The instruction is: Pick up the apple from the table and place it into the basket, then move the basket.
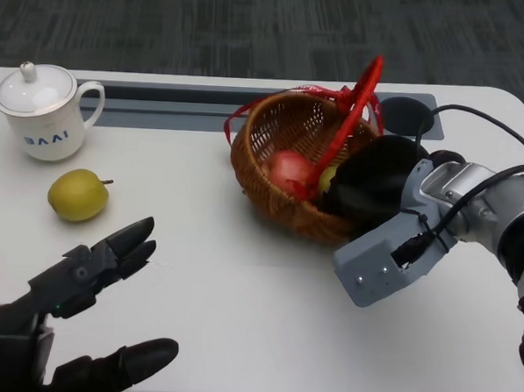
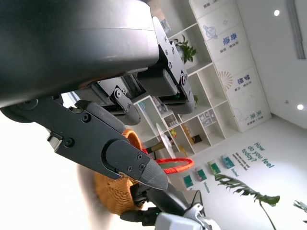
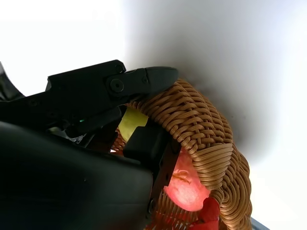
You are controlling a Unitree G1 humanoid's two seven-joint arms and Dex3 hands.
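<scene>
Already we are seeing a red apple (image 1: 287, 172) lying inside the wicker basket (image 1: 270, 205), with a yellow-green fruit (image 1: 328, 176) just beside it — so we are judging the placing step done and the basket move as the one in hand. Our right hand (image 1: 373, 180) is reaching into the basket at its right rim; the right wrist view is showing fingers (image 3: 144, 76) lying over the woven rim (image 3: 201, 120), and we are reading that as a grip on the basket wall, though not with full certainty. The red handle (image 1: 359, 96) is arching up just left of that hand. Our left hand (image 1: 82, 283) is hovering open and empty at the near left, well apart from the basket, so the right hand is the nearer one. A yellow-green pear-like fruit (image 1: 77, 195) and a white lidded mug (image 1: 42, 112) are sitting at the far left.
</scene>
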